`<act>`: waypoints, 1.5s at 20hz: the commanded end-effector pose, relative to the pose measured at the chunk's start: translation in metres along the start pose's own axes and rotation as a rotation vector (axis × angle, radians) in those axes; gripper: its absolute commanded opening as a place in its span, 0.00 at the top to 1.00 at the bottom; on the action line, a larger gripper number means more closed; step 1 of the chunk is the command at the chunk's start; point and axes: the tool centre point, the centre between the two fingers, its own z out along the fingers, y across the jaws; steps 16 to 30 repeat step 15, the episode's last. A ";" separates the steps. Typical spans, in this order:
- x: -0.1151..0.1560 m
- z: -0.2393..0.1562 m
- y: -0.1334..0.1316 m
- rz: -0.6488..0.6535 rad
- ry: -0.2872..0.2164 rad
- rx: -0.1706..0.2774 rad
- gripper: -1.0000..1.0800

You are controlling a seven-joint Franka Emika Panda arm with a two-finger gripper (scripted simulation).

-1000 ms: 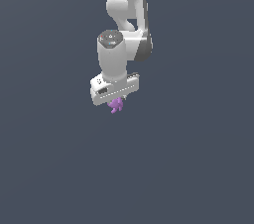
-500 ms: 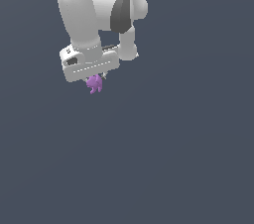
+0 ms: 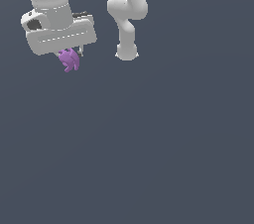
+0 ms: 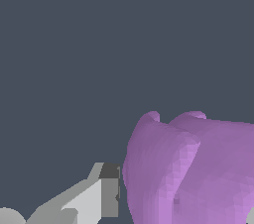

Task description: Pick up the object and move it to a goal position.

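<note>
The object (image 3: 68,60) is a small bright purple lumpy figure with short rounded prongs. It hangs under my white gripper (image 3: 69,55) at the upper part of the exterior view's left, held well above the dark grey floor. The gripper is shut on it. In the wrist view the purple object (image 4: 193,168) fills a large part of the picture, with one grey fingertip (image 4: 106,193) pressed against its side. The other finger is mostly out of the picture, with a bit showing at the bottom right corner.
The arm's white base and lower links (image 3: 126,20) stand at the back, toward the exterior view's right of the gripper. The dark grey floor (image 3: 149,143) spreads flat all around.
The gripper has moved with the purple object toward the exterior view's left and nearer the camera, so it looks larger. The object stays held between the fingers.
</note>
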 end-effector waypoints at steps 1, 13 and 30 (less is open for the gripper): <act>-0.012 -0.018 0.011 -0.001 -0.001 0.001 1.00; -0.032 -0.054 0.036 -0.001 -0.003 -0.001 1.00; -0.032 -0.053 0.036 -0.001 -0.003 -0.001 1.00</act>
